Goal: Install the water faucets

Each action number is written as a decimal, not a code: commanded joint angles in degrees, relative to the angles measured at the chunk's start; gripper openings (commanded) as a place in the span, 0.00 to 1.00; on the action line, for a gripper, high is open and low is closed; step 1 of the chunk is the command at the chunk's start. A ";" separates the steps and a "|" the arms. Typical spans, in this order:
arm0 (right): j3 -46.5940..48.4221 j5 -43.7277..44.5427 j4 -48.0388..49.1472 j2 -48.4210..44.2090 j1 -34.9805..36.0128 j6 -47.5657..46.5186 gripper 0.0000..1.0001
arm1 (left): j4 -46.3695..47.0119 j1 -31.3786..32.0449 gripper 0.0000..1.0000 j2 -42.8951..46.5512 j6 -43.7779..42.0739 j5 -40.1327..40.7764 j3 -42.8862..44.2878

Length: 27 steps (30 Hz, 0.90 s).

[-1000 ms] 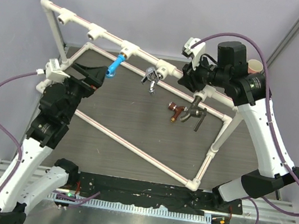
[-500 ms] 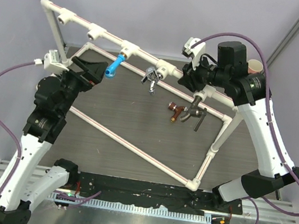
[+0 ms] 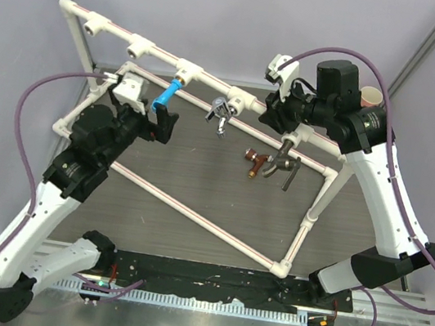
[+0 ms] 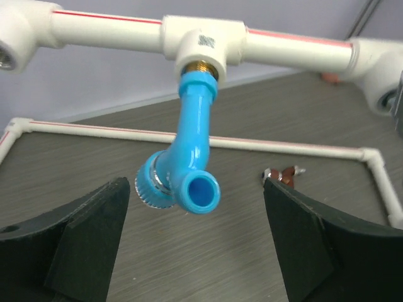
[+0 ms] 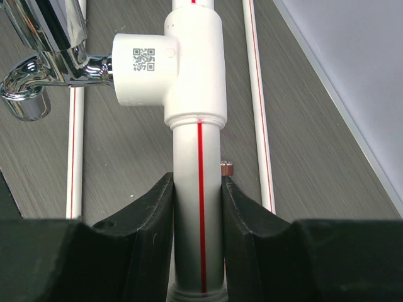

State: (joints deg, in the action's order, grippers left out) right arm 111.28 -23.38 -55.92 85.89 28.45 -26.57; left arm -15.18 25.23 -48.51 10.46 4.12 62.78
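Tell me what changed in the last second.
The left gripper swung right to face the blue faucet, jaws open, holding nothing. The right gripper stayed shut on the pipe. The silver faucet, grey faucet and copper faucet did not move.

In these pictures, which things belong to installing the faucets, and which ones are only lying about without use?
For the job:
- blue faucet, silver faucet and dark grey faucet, each screwed into the white pipe frame
- copper faucet, loose on the table

Only lying about:
- paper cup, far right
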 commanded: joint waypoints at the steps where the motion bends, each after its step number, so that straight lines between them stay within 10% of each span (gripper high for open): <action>1: -0.19 -0.71 1.43 0.16 0.47 4.59 0.01 | -0.03 3.07 0.88 -2.20 -13.70 5.46 1.12; 20: -0.28 -0.79 1.52 0.33 0.56 4.68 0.01 | 14.12 5.79 0.41 -4.40 -32.95 7.57 -6.44; 27: -0.37 -0.79 1.52 0.33 0.56 4.51 0.01 | 14.65 7.63 0.06 -4.40 -42.68 10.46 -7.06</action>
State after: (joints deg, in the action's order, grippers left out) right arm 111.28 -23.27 -55.83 85.89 28.45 -26.55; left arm -5.48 31.09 -53.10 -23.35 13.10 56.31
